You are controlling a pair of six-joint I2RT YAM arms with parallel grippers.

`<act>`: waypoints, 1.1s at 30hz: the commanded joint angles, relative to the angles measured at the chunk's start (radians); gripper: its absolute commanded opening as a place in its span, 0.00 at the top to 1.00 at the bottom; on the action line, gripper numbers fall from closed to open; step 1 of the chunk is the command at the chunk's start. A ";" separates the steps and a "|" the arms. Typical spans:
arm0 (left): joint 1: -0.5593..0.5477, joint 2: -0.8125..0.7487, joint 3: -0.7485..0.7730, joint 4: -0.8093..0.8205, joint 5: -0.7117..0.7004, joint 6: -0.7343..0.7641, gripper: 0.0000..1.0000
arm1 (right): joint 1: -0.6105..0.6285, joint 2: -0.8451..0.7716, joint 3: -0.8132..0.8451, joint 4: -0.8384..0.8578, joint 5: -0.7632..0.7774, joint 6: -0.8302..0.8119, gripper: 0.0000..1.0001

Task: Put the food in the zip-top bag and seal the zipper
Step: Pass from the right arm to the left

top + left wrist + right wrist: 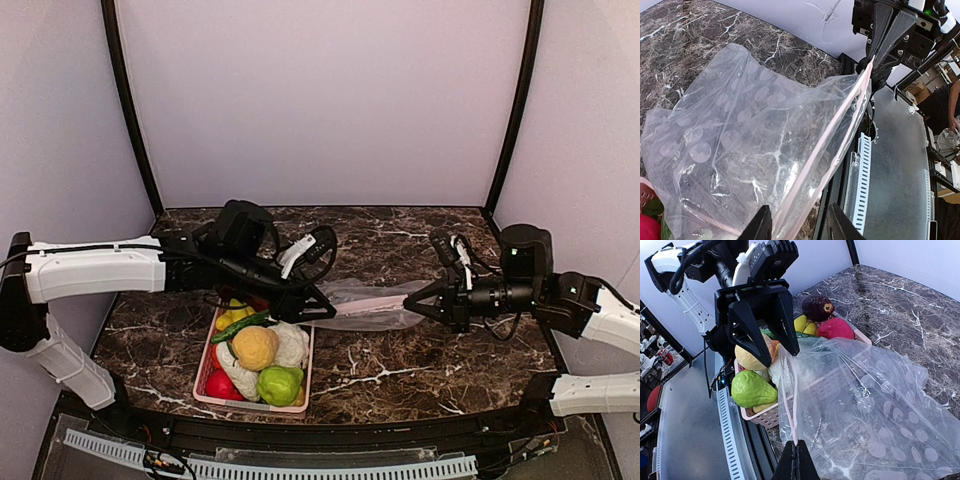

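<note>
Dark marble table, with the zip-top bag hanging between my two arms.
Both arms reach low toward each other. The right gripper pinches one end of the zipper, and the left gripper stands spread around the other end, above the basket of food.

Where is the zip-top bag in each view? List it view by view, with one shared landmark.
Top external: zip-top bag mid-table, right of the pink basket.
Left wrist: fills left and centre.
Right wrist: lower right.
Shared landmark: the pink basket, bottom-left corner in left wrist, left of centre in right wrist.
</note>
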 commanded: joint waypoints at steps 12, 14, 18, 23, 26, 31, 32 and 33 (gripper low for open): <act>-0.027 0.035 0.026 -0.003 0.051 0.032 0.94 | -0.003 0.068 0.062 0.077 0.253 0.019 1.00; -0.027 0.033 0.026 0.016 0.057 0.024 0.97 | -0.003 0.099 0.095 0.075 0.322 0.023 1.00; -0.027 0.033 0.027 0.069 0.063 -0.005 0.99 | -0.002 0.184 0.182 0.063 0.445 0.020 1.00; -0.028 0.050 0.051 0.150 0.037 -0.049 0.99 | -0.002 0.305 0.348 0.011 0.554 0.045 0.88; -0.028 0.045 0.053 0.223 -0.048 -0.084 0.99 | -0.002 0.317 0.414 -0.032 0.572 0.077 0.64; -0.028 0.037 0.063 0.314 -0.240 -0.173 0.99 | -0.002 0.246 0.431 -0.069 0.564 0.143 0.24; -0.029 0.038 0.066 0.344 -0.295 -0.189 0.99 | -0.002 0.228 0.426 -0.071 0.552 0.155 0.19; -0.028 0.042 0.070 0.363 -0.316 -0.217 0.99 | -0.002 0.209 0.421 -0.072 0.535 0.168 0.16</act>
